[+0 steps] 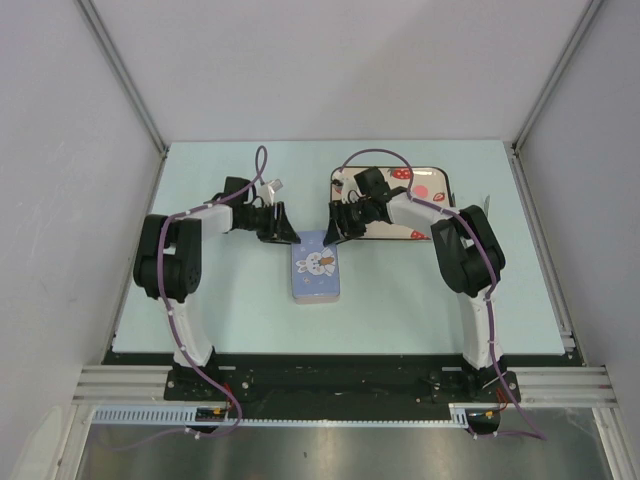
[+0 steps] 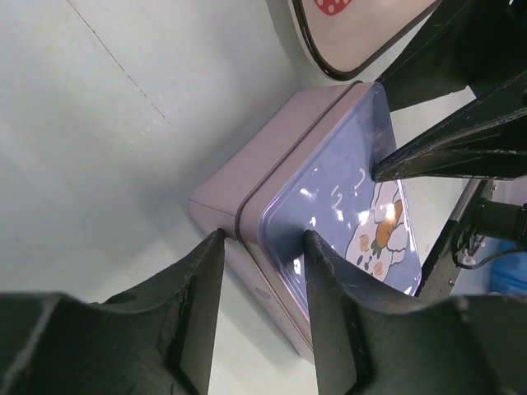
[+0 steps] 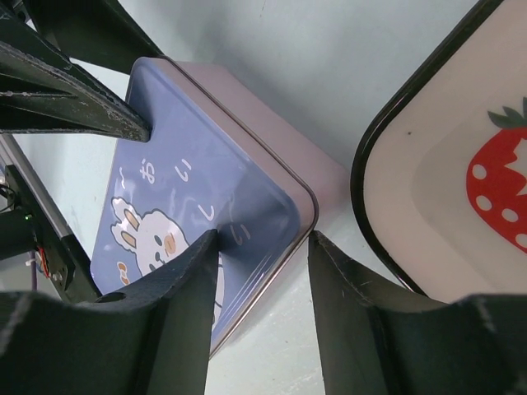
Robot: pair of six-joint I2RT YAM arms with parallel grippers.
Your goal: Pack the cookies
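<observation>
Finding: the tin (image 1: 317,266) lies on the tabletop (image 1: 420,290) with its blue rabbit lid (image 2: 346,189) seated all round. No cookies show in any view, so I cannot say where they are. The strawberry tray (image 3: 360,177), just beyond the tin's far right corner, shows none on its visible part.

The left hand (image 2: 259,247) stands astride the tin's far left corner, one finger outside the wall and one over the lid. The right hand (image 3: 262,239) stands likewise at the far right corner. The fingers of both are set apart with the rim between them. I cannot tell whether either has yet bitten.

Judgement: the step is working the lid at the far end.

Recommendation: I would seat both hands on the lid's lip only, not the body, and match their pressure. I would then move them together and level, since uneven pull may cock the lid or drag the tin towards the tray.
</observation>
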